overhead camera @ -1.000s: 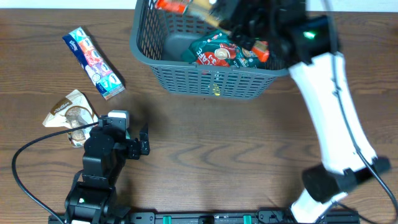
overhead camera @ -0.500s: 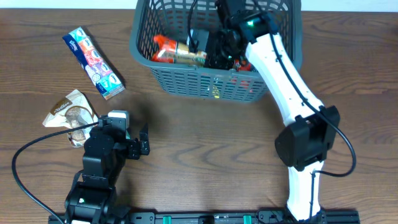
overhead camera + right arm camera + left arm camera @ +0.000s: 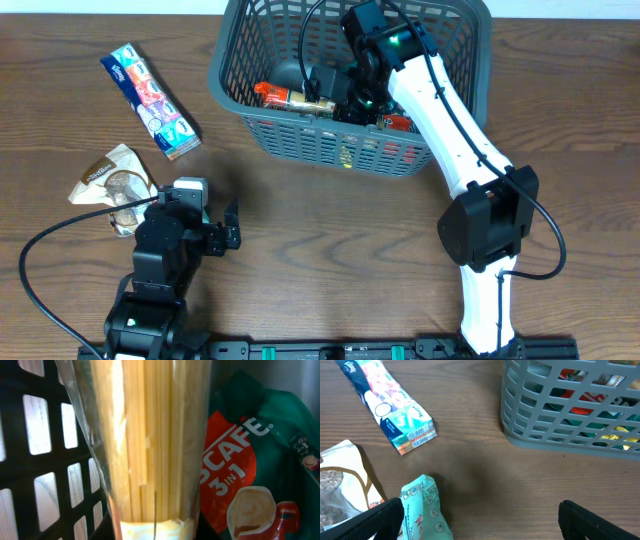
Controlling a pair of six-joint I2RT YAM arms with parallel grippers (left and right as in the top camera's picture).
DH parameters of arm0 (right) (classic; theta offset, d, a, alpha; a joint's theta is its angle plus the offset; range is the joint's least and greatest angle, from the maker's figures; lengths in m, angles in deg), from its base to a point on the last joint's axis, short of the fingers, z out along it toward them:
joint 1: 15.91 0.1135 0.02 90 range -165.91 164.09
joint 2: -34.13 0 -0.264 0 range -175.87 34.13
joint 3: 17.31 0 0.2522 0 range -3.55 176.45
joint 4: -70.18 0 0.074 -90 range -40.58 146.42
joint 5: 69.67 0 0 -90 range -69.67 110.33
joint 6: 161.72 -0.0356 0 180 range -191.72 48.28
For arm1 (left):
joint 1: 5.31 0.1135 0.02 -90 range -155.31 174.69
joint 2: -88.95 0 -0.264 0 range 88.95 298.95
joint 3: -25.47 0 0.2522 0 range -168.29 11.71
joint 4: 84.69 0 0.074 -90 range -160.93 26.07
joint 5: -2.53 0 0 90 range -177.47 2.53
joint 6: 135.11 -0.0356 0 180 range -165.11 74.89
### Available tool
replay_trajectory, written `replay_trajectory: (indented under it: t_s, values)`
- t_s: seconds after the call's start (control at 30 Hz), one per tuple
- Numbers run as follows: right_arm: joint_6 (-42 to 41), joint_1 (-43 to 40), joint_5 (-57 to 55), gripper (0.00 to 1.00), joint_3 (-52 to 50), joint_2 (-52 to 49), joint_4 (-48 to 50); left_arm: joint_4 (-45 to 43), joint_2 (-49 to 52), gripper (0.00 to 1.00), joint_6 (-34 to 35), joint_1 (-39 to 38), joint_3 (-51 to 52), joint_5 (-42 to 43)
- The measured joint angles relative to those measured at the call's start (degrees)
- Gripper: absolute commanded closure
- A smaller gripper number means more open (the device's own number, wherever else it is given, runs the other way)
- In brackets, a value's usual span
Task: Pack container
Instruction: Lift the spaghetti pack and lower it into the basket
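Your basket (image 3: pixel 330 148) sits at 12 o'clock on the bench, mouth up, long axis 9-to-3. The right fingers (image 3: pixel 342 90) have sunk deeper inside beside the pasta packet (image 3: pixel 290 97); you cannot tell their grip. The left fingers (image 3: pixel 375 517) gape wide.

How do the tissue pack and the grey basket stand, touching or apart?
Apart: the left wrist view shows bare table between the tissue pack and the basket.

One dark grey slotted plastic basket (image 3: pixel 300 142). Inside it I can make out two packets: one clear packet of spaghetti (image 3: pixel 150 445) and one green-and-red coffee bag (image 3: pixel 235 485). Outside lie three: one long blue tissue pack (image 3: pixel 150 88), one beige pouch (image 3: pixel 112 182) and one small mint-green packet (image 3: pixel 425 507).
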Motion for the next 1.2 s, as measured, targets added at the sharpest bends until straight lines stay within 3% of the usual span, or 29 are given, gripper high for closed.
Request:
replay_trajectory:
  t_s: [0.07, 0.1, 0.13, 0.2, 0.4, 0.43, 0.57, 0.77, 0.97, 1.0, 1.2]
  values:
    - [-0.17, 0.00, -0.31, 0.75, 0.00, -0.15, -0.04, 0.00, 0.00, 0.02, 0.00, 0.00, 0.00, 0.00]
    - [-0.42, 0.00, -0.46, 0.55, 0.00, -0.22, -0.07, 0.00, 0.00, 0.01, 0.00, 0.00, 0.00, 0.00]
    - [-0.59, -0.02, -0.59, 0.48, 0.00, -0.28, -0.11, 0.00, 0.00, 0.01, 0.02, 0.00, 0.00, 0.00]
    - [-0.92, 0.00, -0.33, 0.41, 0.00, -0.28, -0.09, 0.00, 0.00, 0.01, 0.00, 0.00, 0.00, 0.00]
    - [-0.96, 0.00, 0.09, 0.37, 0.02, -0.28, 0.24, 0.00, 0.00, 0.01, 0.00, 0.00, 0.00, 0.00]
    - [-0.94, 0.00, 0.11, 0.31, 0.02, -0.28, 0.63, 0.00, 0.00, 0.01, 0.00, 0.00, 0.00, 0.00]
    - [-1.18, 0.00, 0.28, 0.29, 0.02, -0.28, 2.69, -0.02, 0.00, 0.01, 0.00, 0.00, 0.00, 0.00]
    - [-4.90, 0.00, 0.39, 0.33, 0.02, -0.28, 7.67, 0.00, 0.00, 0.01, 0.00, 0.00, 0.00, 0.00]
    - [-17.16, 0.00, 0.61, 0.87, 0.37, -0.28, 15.93, 0.00, 0.00, 0.01, 0.00, 0.00, 0.00, 0.00]
    - [-19.82, 0.00, 0.63, 0.92, 0.68, -0.28, 16.81, 0.00, 0.00, 0.01, 0.00, 0.00, 0.00, 0.00]
    - [-30.08, 0.00, 4.90, 0.99, 3.89, -0.26, 18.58, 0.00, 0.00, 0.01, 0.00, 0.00, 0.00, 0.00]
